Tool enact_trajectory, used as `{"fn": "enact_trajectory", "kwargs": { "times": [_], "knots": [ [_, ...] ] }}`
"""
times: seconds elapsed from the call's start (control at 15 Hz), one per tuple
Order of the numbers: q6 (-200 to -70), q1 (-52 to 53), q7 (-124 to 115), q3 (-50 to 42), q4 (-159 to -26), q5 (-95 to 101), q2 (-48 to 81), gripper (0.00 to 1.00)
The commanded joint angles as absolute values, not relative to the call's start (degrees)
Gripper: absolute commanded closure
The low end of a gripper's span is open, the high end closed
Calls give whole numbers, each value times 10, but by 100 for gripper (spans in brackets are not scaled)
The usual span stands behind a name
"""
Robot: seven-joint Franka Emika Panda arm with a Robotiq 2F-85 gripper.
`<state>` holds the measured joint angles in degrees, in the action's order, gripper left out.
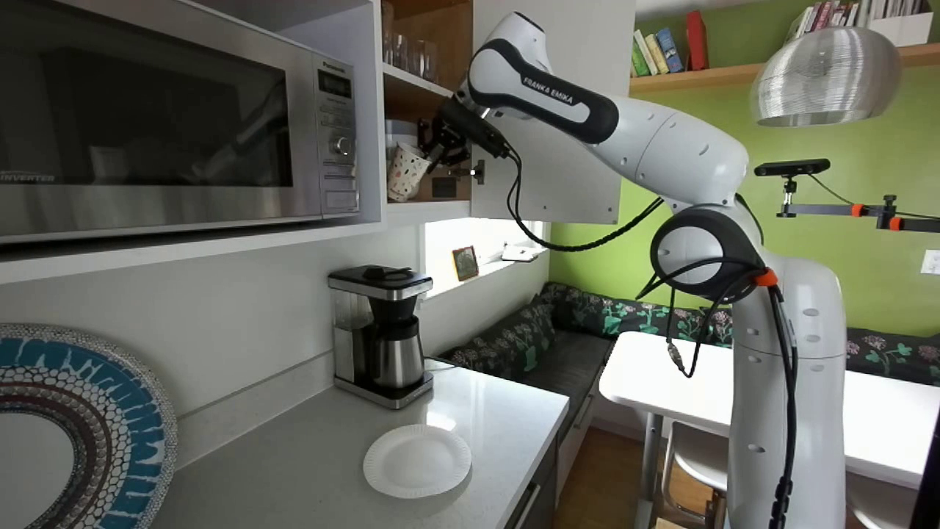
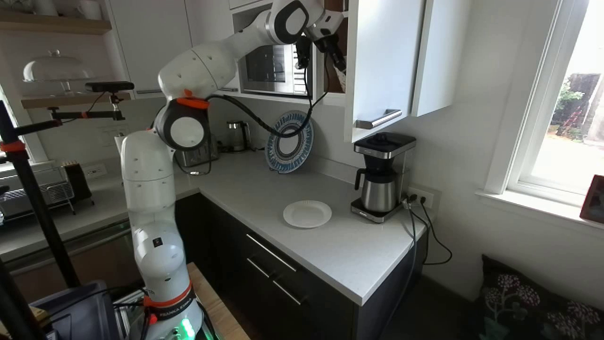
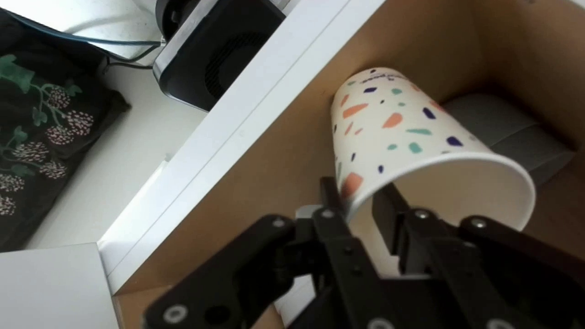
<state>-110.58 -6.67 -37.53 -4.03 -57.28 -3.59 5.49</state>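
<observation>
A white paper cup with coloured specks [image 3: 393, 119] sits tilted inside an open cabinet [image 3: 274, 169]. Its rim faces my gripper [image 3: 357, 198]. In the wrist view one finger lies along the outside of the cup's wall and the other reaches inside the mouth. The rim passes between them, with a visible gap, so the fingers are partly open. The cup [image 1: 407, 173] and gripper [image 1: 435, 154] also show in an exterior view, low in the cabinet. In an exterior view the gripper [image 2: 340, 66] shows beside the cabinet door, which mostly hides the cup.
A grey rounded object [image 3: 512, 128] lies behind the cup. The open cabinet door [image 1: 558, 139] stands beside the arm. Glasses [image 1: 415, 57] stand on the shelf above. A microwave [image 1: 308, 169] adjoins. Below are a coffee maker [image 1: 396, 356] and a white plate [image 1: 417, 461] on the counter.
</observation>
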Motion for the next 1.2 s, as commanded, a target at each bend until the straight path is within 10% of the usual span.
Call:
{"fn": "enact_trajectory", "kwargs": {
  "times": [0.0,0.47,0.93,1.13],
  "knots": [
    [-1121,-64,-362,-42,-534,5,87,41],
    [-1155,-56,-352,-38,-493,45,130,0],
    [-1152,-42,-345,-41,-454,71,155,0],
    [-1145,-46,-351,-47,-446,81,160,35]
  ]
}}
